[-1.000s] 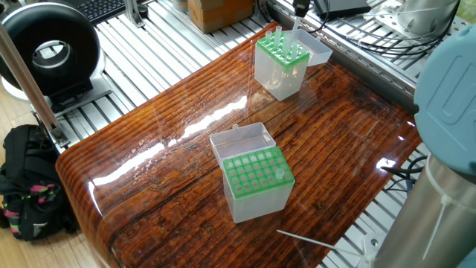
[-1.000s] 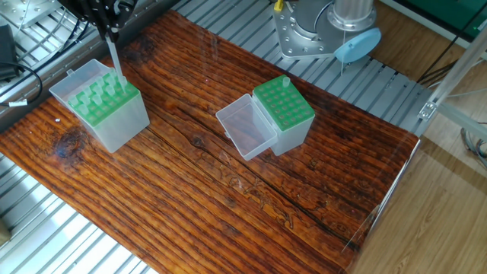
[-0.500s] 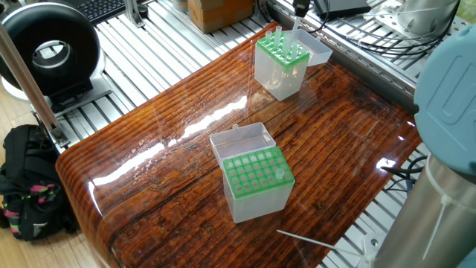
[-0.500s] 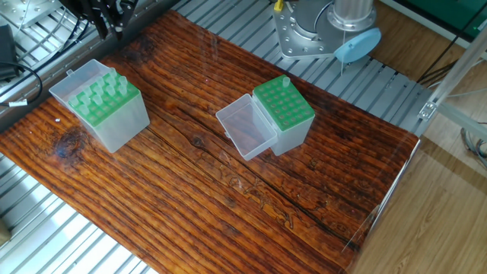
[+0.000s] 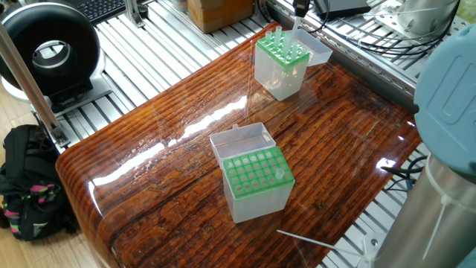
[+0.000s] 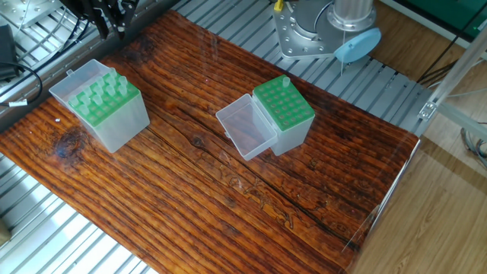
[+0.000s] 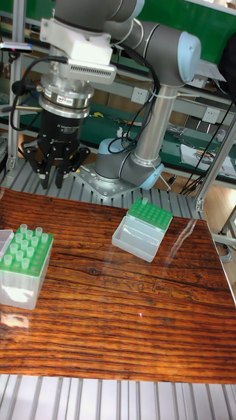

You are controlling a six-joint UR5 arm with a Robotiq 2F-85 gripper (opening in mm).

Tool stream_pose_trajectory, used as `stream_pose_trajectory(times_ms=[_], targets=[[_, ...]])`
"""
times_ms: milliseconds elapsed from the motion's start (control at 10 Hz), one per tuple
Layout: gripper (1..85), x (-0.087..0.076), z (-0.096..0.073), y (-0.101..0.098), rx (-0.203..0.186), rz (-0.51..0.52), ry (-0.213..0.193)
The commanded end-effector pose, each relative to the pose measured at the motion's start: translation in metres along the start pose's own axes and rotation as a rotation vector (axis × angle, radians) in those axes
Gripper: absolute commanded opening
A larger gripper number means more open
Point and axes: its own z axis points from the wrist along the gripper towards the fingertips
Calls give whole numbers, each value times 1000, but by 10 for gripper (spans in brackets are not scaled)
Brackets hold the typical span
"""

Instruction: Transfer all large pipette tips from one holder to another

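Translucent whitish plastic is what you are looking at first: the large pipette tips (image 7: 25, 244) are standing upright in the green rack of a clear holder (image 6: 114, 122) at one end of the table (image 6: 228, 205), their open tops poking above the rack. In one fixed view the same full holder (image 5: 281, 65) is sitting at the far end of the table with its lid hinged back behind it.

One lone tip (image 6: 286, 81) is standing at a corner of the second holder (image 6: 283, 114), which is resting near the middle of the table, well apart from the first. You are seeing its green rack (image 7: 150, 214) otherwise bare of tips, and its clear lid (image 6: 246, 126) is lying open beside it.

The pincer (image 7: 55, 176) is hanging above the table near the full holder, higher than the tips and touching none of them. Its dark fingers (image 7: 60, 177) are pointing down and sitting close together, and you are seeing nothing between them in the tall fixed view; the other two views are showing it only at the picture's edge.

A thin pale cable-tie end is sticking out from the robot's arm above the table's edge in one fixed view.
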Motion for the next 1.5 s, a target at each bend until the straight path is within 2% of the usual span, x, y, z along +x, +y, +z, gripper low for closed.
stream_pose_trajectory(times_ms=[0,100,300,500,600,800,900,1000,1200,1300,1400], targets=[[313,-2,-6,34,-38,71,3],[307,0,-3,54,-43,113,-3],[277,16,8,101,-49,220,4],[243,32,26,148,-73,293,-19],[243,36,34,158,-68,304,-34],[240,39,40,165,-70,317,-39],[240,30,38,162,-91,320,-40],[237,24,34,145,-75,301,-20],[233,42,35,134,-23,190,43],[233,45,35,122,20,103,51],[233,43,34,115,46,49,44]])
